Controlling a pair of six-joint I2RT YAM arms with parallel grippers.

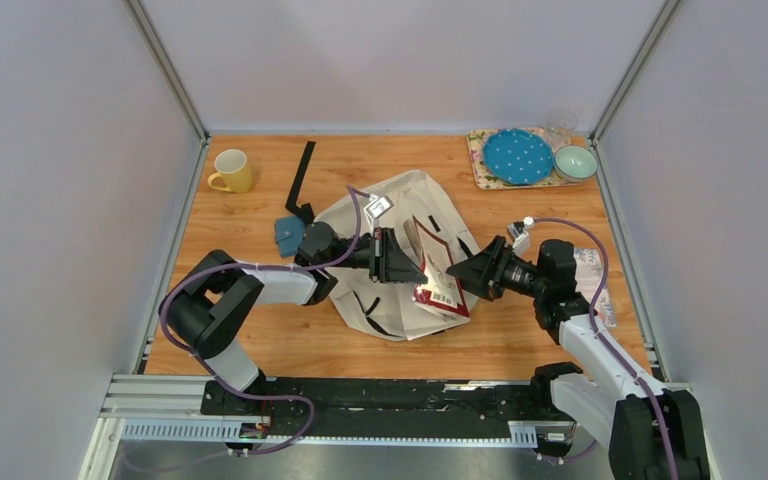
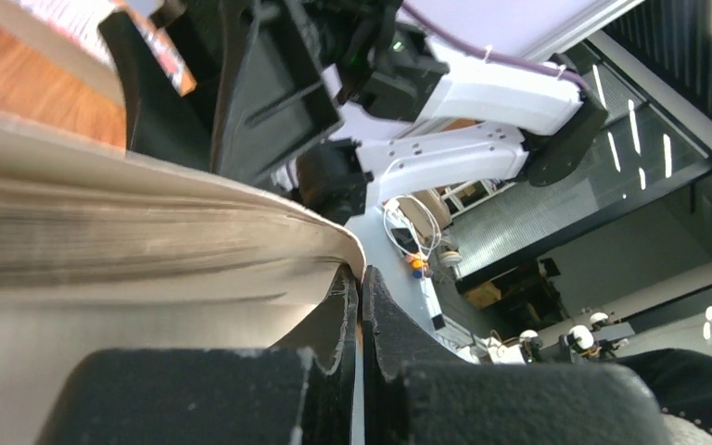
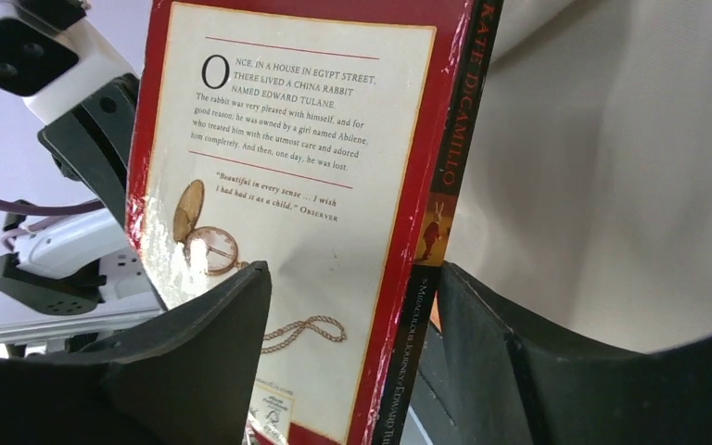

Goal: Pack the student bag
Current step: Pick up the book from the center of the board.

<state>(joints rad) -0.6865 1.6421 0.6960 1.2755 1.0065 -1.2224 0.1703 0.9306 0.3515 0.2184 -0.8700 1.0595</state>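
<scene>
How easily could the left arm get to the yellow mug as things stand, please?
Probably not yet: the left arm's jaws are shut on the book's edge. After letting go, a low blue pouch lies toward the mug.

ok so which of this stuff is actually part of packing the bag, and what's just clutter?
In the job: student bag; red Kate DiCamillo paperback, its edge pinched in the left claw, between the fingers of the right claw.
Lying about: yellow mug, teal pouch, tray with polka-dot plate, green bowl, glass.
</scene>
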